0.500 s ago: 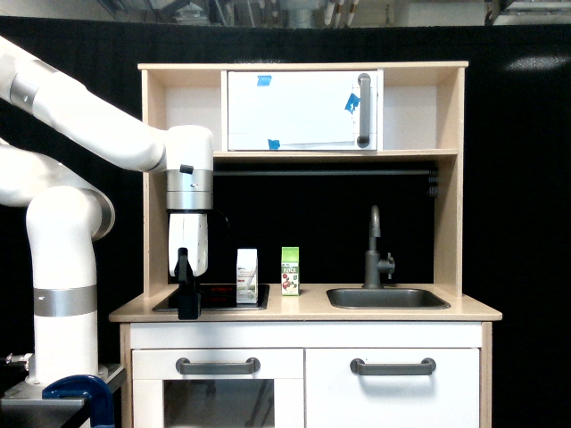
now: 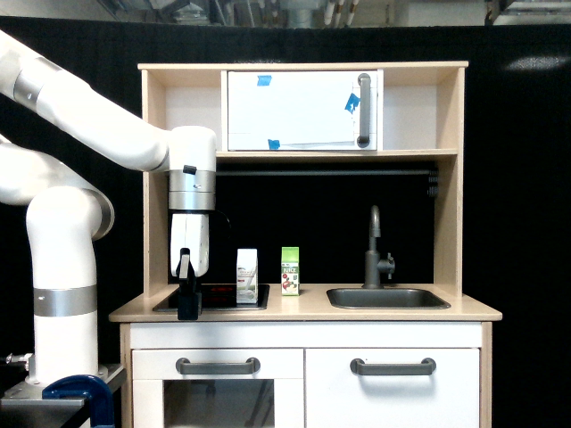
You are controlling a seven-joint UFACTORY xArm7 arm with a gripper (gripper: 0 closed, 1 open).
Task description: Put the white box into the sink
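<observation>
The white box [image 2: 247,275] stands upright on the black stovetop [image 2: 219,297], its red and dark print facing the camera. My gripper [image 2: 188,308] hangs from the white arm at the exterior view's left, a short way left of the box and apart from it, fingertips low over the stovetop's left part. From this side view its black fingers look close together with nothing seen between them. The sink [image 2: 387,298], a dark grey basin with a tall tap [image 2: 376,250], lies at the exterior view's right of the counter.
A green juice carton [image 2: 290,271] stands between the white box and the sink. The toy kitchen has a wooden counter [image 2: 303,311], side posts, an upper shelf with a white cabinet [image 2: 302,111], and a dark rail above the counter.
The arm has hardly moved and the gripper sits at the same height. The boxes have not moved.
</observation>
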